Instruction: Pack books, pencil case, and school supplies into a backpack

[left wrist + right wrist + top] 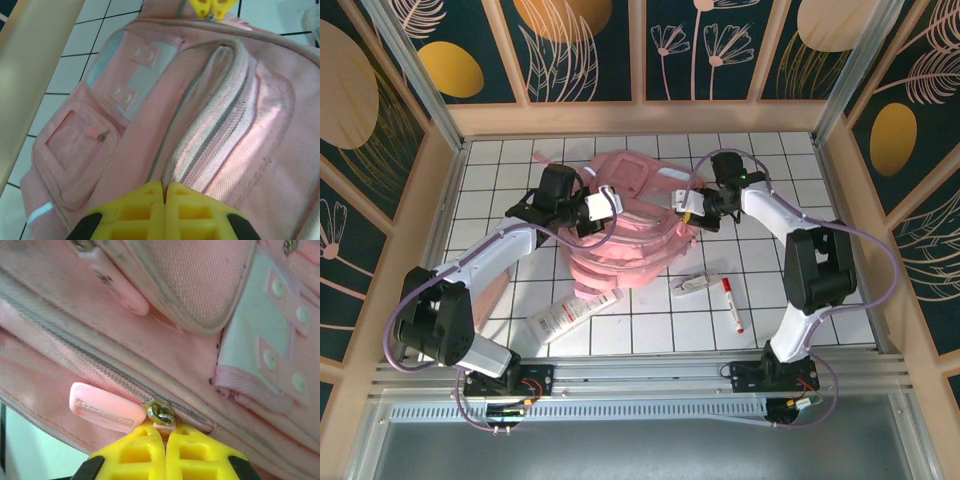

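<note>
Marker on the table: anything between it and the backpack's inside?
Yes: the backpack zips look closed in both wrist views; the right claw is shut at one zip slider. A small pale item lies between marker and backpack.

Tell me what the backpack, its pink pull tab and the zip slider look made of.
Backpack: woven fabric, likely nylon or polyester; the weave shows, with a faint sheen. Pull tab: soft moulded rubber or plastic, smooth, matte, rounded edges. Zip slider: metal, by its dull silver-brass glint.
</note>
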Action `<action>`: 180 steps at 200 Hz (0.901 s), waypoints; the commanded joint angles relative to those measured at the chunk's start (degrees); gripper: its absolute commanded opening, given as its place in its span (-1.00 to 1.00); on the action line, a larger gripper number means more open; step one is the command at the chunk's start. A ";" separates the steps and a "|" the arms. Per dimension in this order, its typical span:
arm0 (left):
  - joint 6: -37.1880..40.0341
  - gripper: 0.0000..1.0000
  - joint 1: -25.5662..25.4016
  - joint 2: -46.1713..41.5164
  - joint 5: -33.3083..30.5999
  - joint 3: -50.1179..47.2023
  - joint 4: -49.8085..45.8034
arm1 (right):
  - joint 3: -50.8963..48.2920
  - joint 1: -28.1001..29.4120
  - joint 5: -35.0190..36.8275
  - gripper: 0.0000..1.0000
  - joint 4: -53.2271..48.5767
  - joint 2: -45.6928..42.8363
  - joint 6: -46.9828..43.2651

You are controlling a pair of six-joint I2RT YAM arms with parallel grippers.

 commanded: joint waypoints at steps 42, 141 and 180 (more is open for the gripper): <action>-7.61 -1.00 0.63 2.07 -0.96 1.76 8.92 | -3.20 8.13 -1.24 -1.00 -0.97 -5.14 1.14; -7.97 -1.00 0.63 1.72 4.10 -1.37 10.35 | -13.17 0.43 -11.18 -0.51 22.65 -15.16 32.01; -8.44 -1.00 0.61 1.47 5.78 -1.58 11.37 | -22.45 -1.76 -1.73 -0.11 27.43 -19.26 29.12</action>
